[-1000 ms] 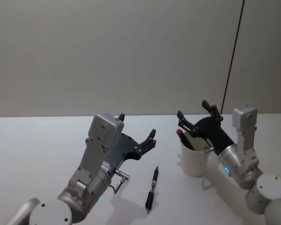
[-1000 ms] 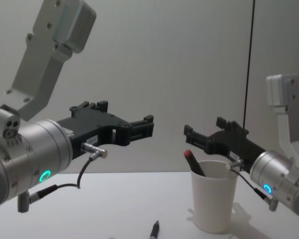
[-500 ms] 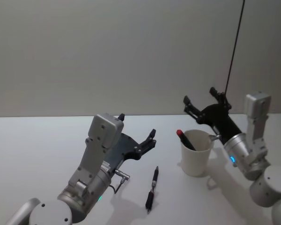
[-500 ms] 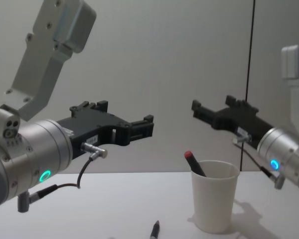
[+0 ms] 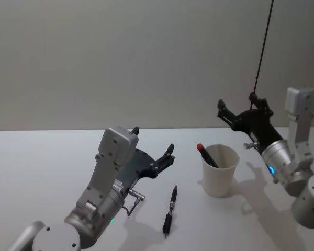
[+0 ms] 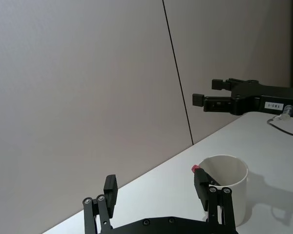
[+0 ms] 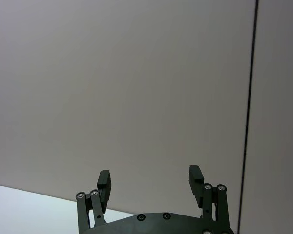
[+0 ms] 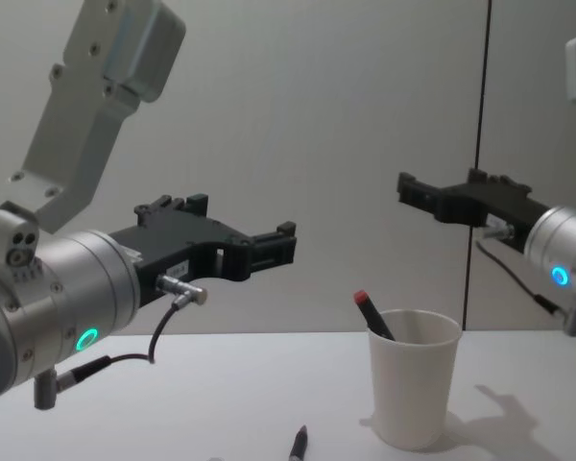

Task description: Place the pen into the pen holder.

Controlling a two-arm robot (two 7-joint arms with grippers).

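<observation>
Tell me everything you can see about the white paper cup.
The white paper cup is plain, tapered toward its base, with a rolled rim. It stands upright on the table, right of centre. A dark pen with a red tip leans inside, its tip over the rim on the robot's left. A second pen lies on the table, apart from it. Neither hand touches it: the left hand hangs off to its left, the open right hand hovers higher, to its right.

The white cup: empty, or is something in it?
Not empty. A red-tipped pen leans inside the cup, poking above its rim. A black pen lies outside on the table.
</observation>
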